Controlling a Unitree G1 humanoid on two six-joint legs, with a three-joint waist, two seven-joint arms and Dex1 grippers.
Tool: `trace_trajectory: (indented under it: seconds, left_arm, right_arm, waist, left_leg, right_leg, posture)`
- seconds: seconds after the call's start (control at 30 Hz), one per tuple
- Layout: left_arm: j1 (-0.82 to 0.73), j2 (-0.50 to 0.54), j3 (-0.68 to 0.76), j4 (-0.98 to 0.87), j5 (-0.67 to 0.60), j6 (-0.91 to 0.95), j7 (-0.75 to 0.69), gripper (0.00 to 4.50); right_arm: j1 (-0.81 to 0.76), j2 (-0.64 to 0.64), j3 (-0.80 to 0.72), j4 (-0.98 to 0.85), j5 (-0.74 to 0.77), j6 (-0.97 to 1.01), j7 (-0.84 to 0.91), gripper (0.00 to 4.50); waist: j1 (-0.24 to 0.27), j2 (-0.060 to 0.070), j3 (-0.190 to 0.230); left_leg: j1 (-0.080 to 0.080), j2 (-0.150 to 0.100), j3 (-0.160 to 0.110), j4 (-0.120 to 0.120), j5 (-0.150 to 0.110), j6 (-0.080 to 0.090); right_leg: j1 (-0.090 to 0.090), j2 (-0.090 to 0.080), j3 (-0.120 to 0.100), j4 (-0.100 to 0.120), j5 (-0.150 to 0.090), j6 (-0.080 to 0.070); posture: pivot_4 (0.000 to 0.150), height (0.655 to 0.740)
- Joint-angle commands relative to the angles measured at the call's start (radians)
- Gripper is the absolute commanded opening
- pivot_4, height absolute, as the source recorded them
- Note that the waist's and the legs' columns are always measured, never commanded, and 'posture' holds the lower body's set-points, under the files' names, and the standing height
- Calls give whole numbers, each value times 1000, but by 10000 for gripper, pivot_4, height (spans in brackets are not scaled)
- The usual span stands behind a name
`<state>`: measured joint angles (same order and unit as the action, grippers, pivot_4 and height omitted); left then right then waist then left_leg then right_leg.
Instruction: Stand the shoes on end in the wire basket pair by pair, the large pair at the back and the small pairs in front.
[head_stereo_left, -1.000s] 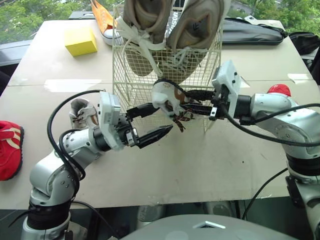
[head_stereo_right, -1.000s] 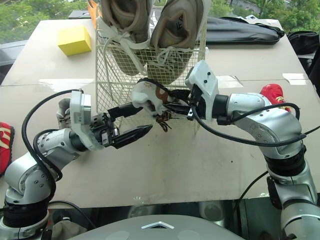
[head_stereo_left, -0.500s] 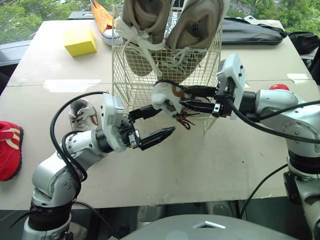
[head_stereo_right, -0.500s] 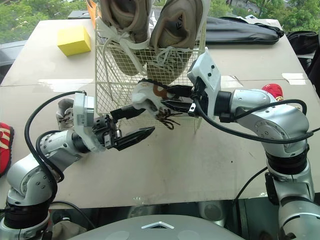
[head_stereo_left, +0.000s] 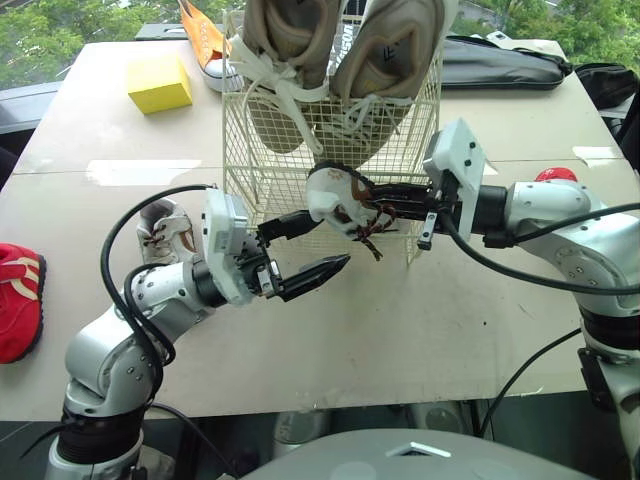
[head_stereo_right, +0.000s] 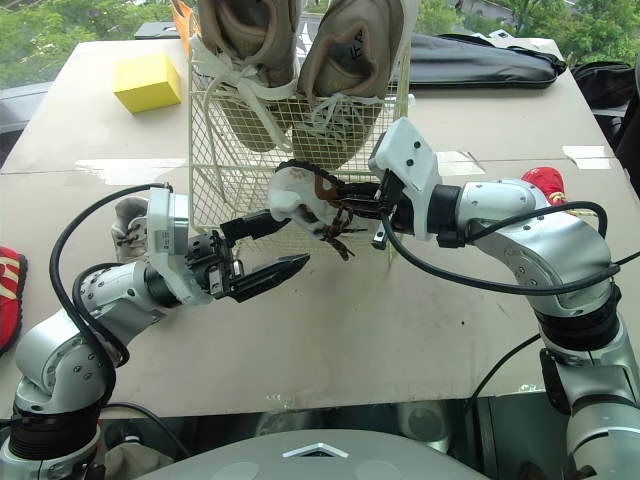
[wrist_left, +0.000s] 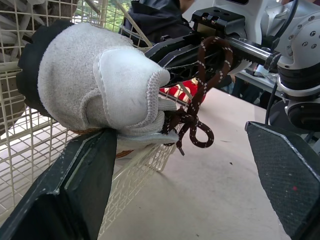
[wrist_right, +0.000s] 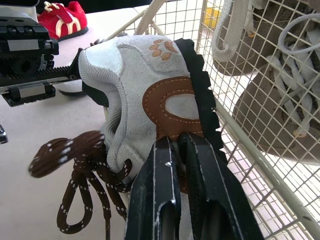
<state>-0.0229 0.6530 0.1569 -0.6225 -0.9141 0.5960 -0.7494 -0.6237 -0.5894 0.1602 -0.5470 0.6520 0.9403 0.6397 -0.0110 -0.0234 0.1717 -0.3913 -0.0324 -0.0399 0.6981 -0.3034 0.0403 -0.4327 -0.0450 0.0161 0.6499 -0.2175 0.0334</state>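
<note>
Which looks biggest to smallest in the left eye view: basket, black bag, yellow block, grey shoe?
1. Basket
2. Black bag
3. Grey shoe
4. Yellow block

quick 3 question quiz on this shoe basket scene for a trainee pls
1. True or false: the large beige pair stands on end in the wire basket.
2. Fill in: the left claw is ___ (open or shut).
3. Where is the small grey shoe?
A. standing inside the basket
B. against the shut right claw, outside the basket's front wall
C. gripped by the left claw

Key: 1 true; 2 open; 3 B.
</note>
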Motion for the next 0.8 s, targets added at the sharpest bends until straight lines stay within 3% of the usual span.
trace_trajectory:
  seconds: [0.03,0.47,0.8]
  left_arm:
    - [5,-3,5,-43,-7,-12,4,45000]
    - [21,0,13,-55,-11,-11,20,45000]
    - [34,-23,49,-45,-49,-25,28,45000]
  right_arm:
    - [-7,11,14,7,-12,1,0,520]
    - [27,4,-16,19,-42,-46,32,520]
    - [-1,79,-266,37,207,34,-38,520]
  waist:
    - [0,0,0]
    - [-1,0,0]
    - [1,1,0]
  left_leg:
    - [0,0,0,0,0,0]
    - [1,0,0,0,0,0]
    - [0,0,0,0,0,0]
  right_leg:
    - [0,0,0,0,0,0]
    - [1,0,0,0,0,0]
    - [1,0,0,0,0,0]
  posture:
    - [1500,7400]
    - [1500,7400]
    - [1500,7400]
